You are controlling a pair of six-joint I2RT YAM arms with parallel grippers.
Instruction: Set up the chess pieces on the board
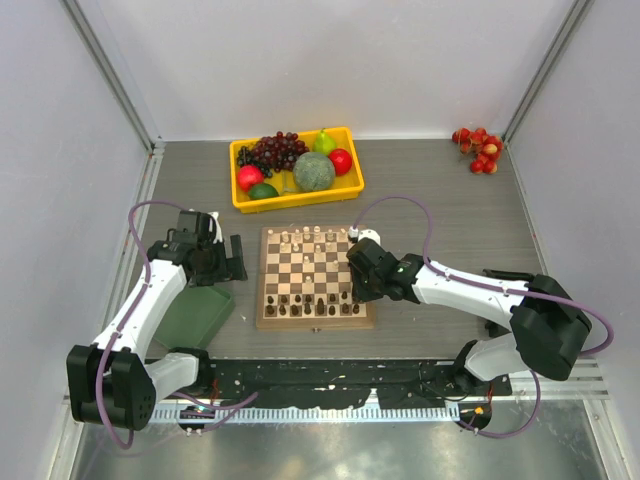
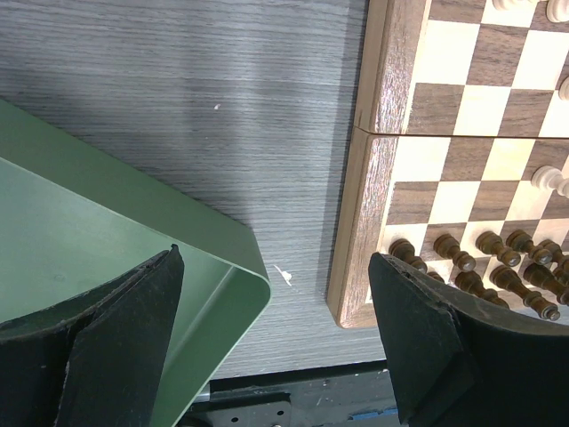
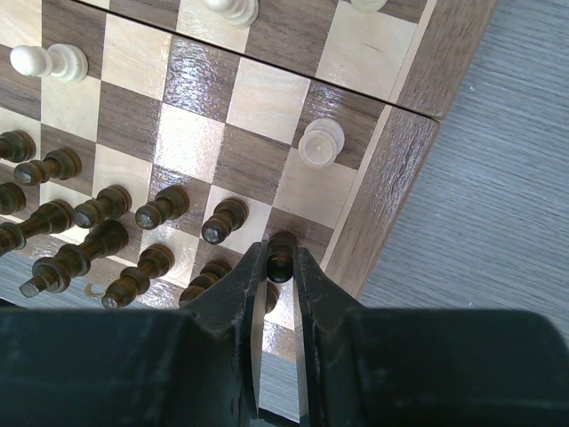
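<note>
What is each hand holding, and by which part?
Right hand pinches a dark chess piece by its rounded top, at the board corner. Left hand is open, holding nothing.

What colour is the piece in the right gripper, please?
The piece is dark brown; right wrist view shows it best.

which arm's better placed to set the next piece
Right: the right gripper is closed on a dark piece at a corner of the board. The left gripper hangs open off it, by the green tray.
</note>
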